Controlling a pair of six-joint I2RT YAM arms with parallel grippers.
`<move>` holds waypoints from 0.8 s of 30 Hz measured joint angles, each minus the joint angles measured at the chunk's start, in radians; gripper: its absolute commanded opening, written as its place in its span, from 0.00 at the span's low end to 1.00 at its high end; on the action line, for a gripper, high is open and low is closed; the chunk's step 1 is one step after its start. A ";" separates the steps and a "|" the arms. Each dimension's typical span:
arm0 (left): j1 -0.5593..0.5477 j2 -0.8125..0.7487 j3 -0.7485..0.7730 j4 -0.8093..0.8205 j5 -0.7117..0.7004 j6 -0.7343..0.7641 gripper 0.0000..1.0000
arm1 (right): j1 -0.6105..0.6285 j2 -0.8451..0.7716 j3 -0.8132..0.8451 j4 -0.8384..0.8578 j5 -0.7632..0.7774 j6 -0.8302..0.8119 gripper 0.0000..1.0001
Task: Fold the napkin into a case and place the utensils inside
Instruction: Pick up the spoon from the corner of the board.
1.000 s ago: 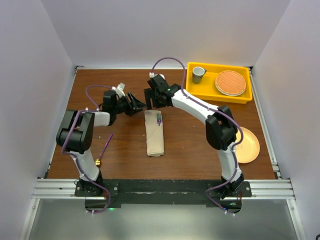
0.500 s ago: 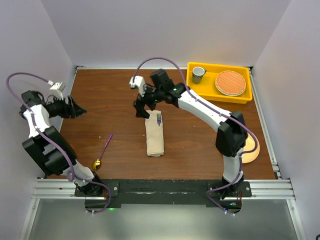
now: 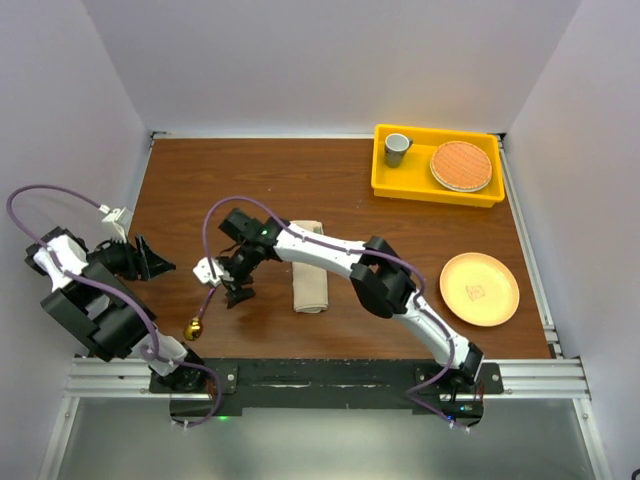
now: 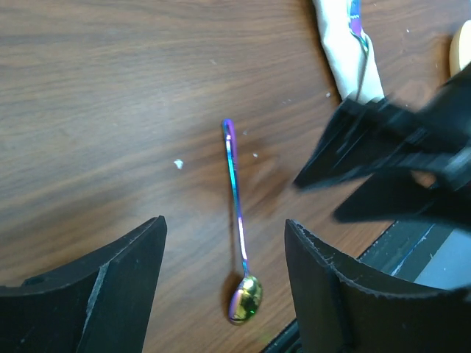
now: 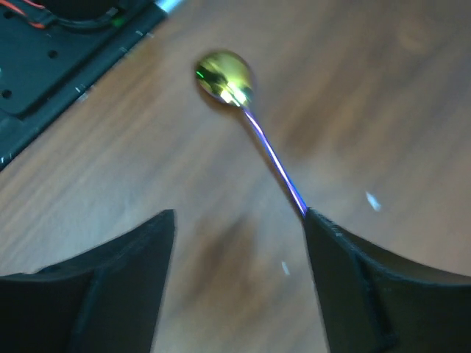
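Observation:
The spoon point(image 3: 203, 310) lies on the wooden table at the front left, gold bowl nearest the front edge. My right gripper point(image 3: 235, 285) is open and hovers just above its handle; in the right wrist view point(image 5: 239, 217) the handle point(image 5: 274, 163) runs under the right finger. My left gripper point(image 3: 150, 262) is open at the far left, pointing at the spoon point(image 4: 237, 213), which shows between its fingers. The beige napkin case point(image 3: 310, 285) lies mid-table, partly under the right arm. The fork point(image 4: 356, 18) sticks out of the case point(image 4: 346, 51).
A yellow tray point(image 3: 435, 193) at the back right holds a grey cup point(image 3: 397, 148) and a round woven mat point(image 3: 461, 165). A peach plate point(image 3: 480, 290) sits at the right. The metal rail point(image 3: 330, 375) runs along the front edge, close to the spoon's bowl.
The right arm swung from above the case's far end down to the front left over the spoon. The left arm pulled out to the table's left edge and turned toward the spoon.

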 measured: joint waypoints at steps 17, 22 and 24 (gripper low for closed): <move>0.057 -0.049 -0.013 -0.023 0.010 0.028 0.70 | 0.055 0.151 0.053 0.260 -0.006 0.088 0.54; 0.074 -0.049 -0.013 -0.023 0.016 0.028 0.70 | 0.074 0.197 0.086 0.265 0.011 0.101 0.46; 0.084 -0.049 -0.013 -0.023 0.020 0.028 0.70 | 0.079 0.198 0.098 0.241 0.021 0.091 0.42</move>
